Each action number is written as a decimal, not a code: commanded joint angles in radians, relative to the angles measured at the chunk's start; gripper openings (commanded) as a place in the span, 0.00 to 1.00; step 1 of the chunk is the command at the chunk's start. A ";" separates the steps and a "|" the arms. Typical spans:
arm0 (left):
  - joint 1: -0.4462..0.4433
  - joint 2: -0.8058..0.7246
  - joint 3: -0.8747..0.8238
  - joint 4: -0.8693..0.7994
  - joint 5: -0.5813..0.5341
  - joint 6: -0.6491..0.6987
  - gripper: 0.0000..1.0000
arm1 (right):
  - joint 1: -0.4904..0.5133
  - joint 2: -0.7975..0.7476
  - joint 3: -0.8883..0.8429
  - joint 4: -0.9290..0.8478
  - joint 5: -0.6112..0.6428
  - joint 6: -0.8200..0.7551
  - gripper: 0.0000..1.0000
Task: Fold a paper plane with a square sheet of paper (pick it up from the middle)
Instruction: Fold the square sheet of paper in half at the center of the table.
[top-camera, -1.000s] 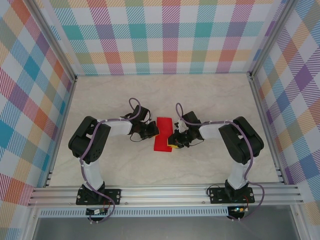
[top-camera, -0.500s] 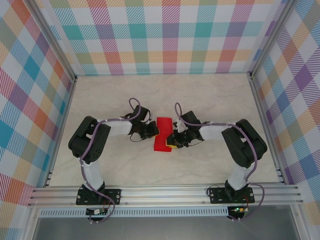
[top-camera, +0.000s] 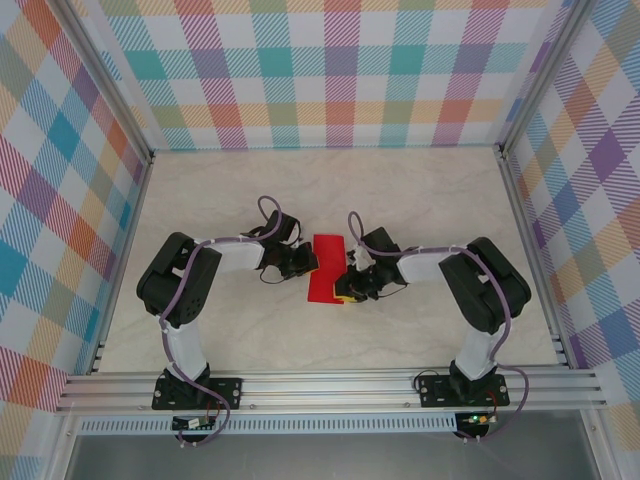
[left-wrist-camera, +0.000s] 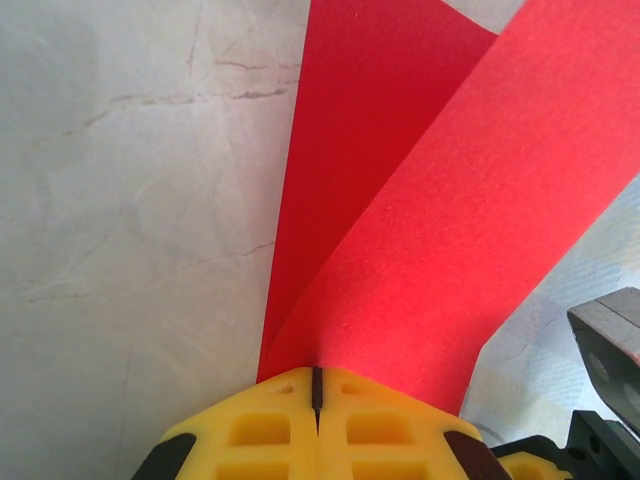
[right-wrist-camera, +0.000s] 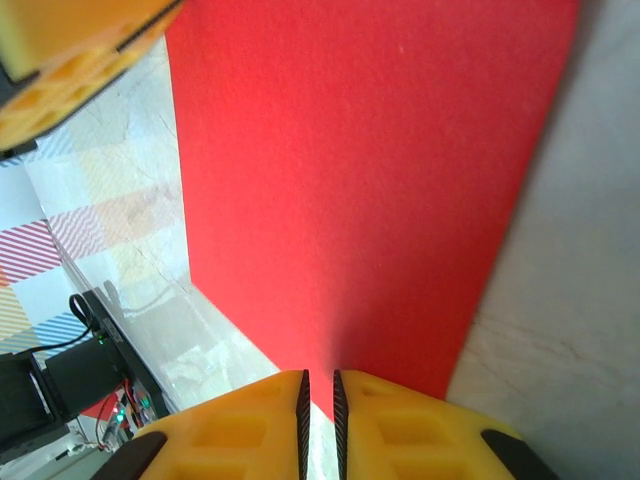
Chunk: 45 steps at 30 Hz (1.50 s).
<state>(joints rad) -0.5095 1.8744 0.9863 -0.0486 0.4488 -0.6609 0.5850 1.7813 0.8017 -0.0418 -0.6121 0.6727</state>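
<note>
The square sheet of paper (top-camera: 325, 268) is bright red and folded over on itself into a narrow strip at the table's middle. In the left wrist view its upper flap (left-wrist-camera: 420, 220) lifts off the lower layer and both meet at my left gripper (left-wrist-camera: 317, 378), which is shut on the paper's edge. From the left, the left gripper (top-camera: 307, 264) reaches the strip. My right gripper (top-camera: 346, 288) is at the strip's right near corner. Its jaws (right-wrist-camera: 319, 390) stand a narrow slit apart, with the paper (right-wrist-camera: 360, 180) lying just ahead of and under the tips.
The table (top-camera: 420, 200) is pale marble-patterned, with checked walls on three sides and an aluminium rail (top-camera: 330, 385) along the near edge. The left gripper's yellow finger (right-wrist-camera: 70, 60) shows across the paper from the right one. Both arms' elbows (top-camera: 180, 275) flank the paper.
The right wrist has shifted slightly toward the paper's near corner. The left gripper and the paper have stayed put.
</note>
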 joint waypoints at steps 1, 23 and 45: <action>-0.014 0.058 -0.045 -0.120 -0.062 0.018 0.00 | 0.009 -0.053 -0.035 0.015 -0.004 -0.005 0.17; -0.015 0.057 -0.046 -0.129 -0.059 0.033 0.00 | 0.035 -0.059 -0.014 -0.101 0.091 -0.058 0.16; -0.015 0.065 -0.040 -0.141 -0.059 0.044 0.00 | -0.108 0.127 0.220 -0.065 0.084 -0.062 0.15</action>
<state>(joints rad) -0.5095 1.8744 0.9863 -0.0494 0.4511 -0.6388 0.4839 1.8900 1.0252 -0.0883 -0.5499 0.6388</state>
